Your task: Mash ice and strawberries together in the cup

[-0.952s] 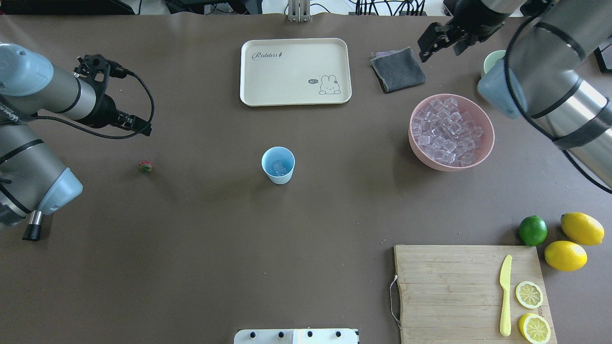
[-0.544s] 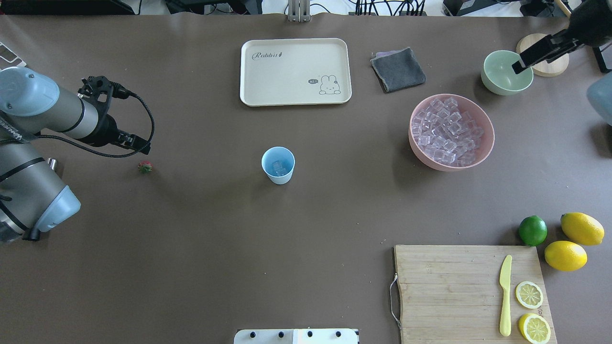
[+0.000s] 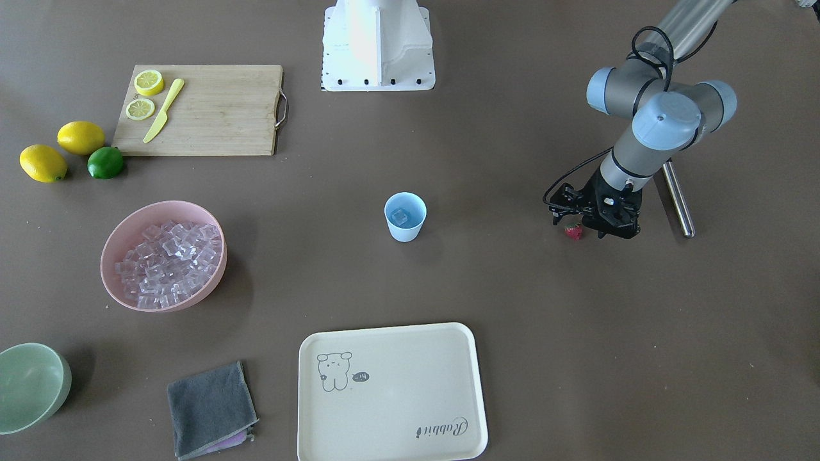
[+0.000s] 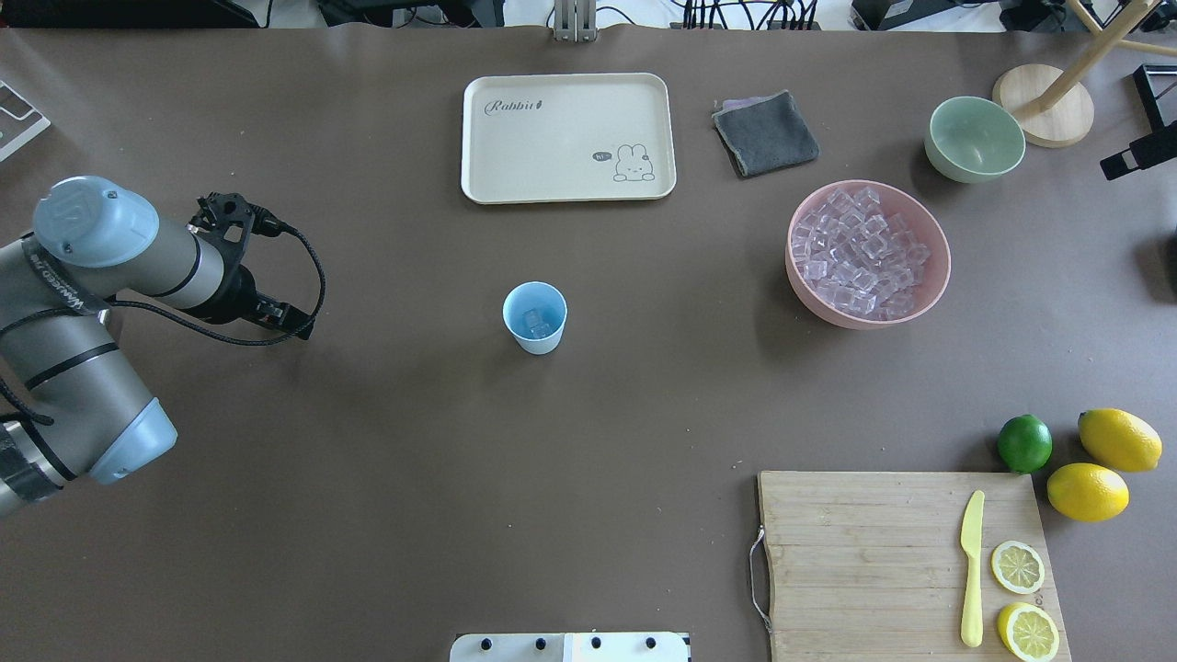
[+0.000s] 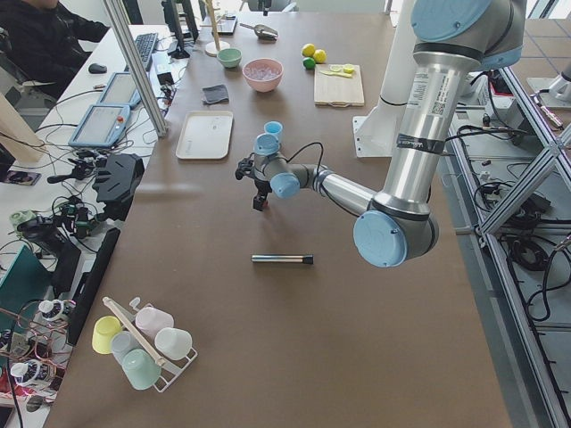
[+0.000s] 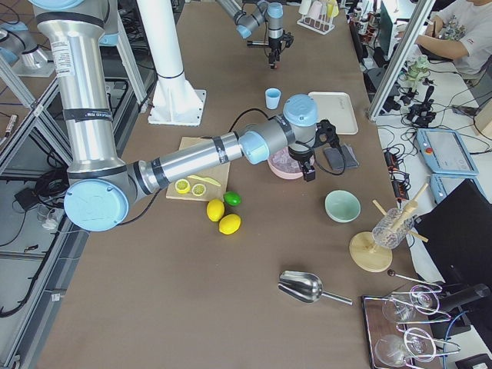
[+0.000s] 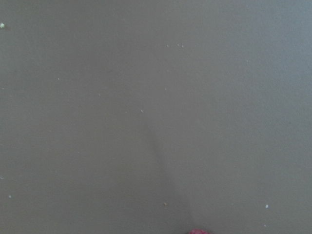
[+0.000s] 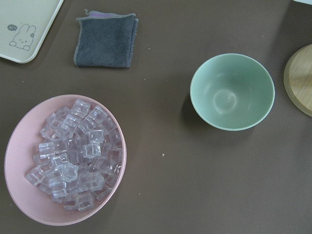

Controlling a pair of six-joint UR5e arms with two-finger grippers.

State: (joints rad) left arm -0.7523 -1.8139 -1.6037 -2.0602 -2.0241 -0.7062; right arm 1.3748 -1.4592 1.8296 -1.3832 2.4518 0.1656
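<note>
I count one blue cup [image 4: 534, 317], several more cups on a rack, one strawberry [image 3: 574, 232]. Two bowls: pink bowl [image 8: 17, 170], green bowl [image 4: 975, 138]. Ice [image 4: 860, 253] heaped in pink bowl, too many to count; maybe two cubes in cup. One tray [image 4: 568, 138], cloth [image 4: 766, 133], board [image 4: 864, 552], knife [image 4: 971, 570], lime [image 4: 1024, 443], metal rod [image 3: 678, 198]. Two whole lemons [image 4: 1119, 439], two lemon halves [image 4: 1017, 566].

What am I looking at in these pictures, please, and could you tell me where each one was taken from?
Two robot arms, left and right, each with a two-finger gripper, work at a brown table. One camera faces the robot, one looks over its shoulders, two watch from the table's ends, one rides each wrist. The left gripper hovers by a small strawberry; the right gripper hangs high, its camera looking down on a pink bowl of ice cubes and a green bowl. Nothing is visibly held. The blue cup holds ice.
</note>
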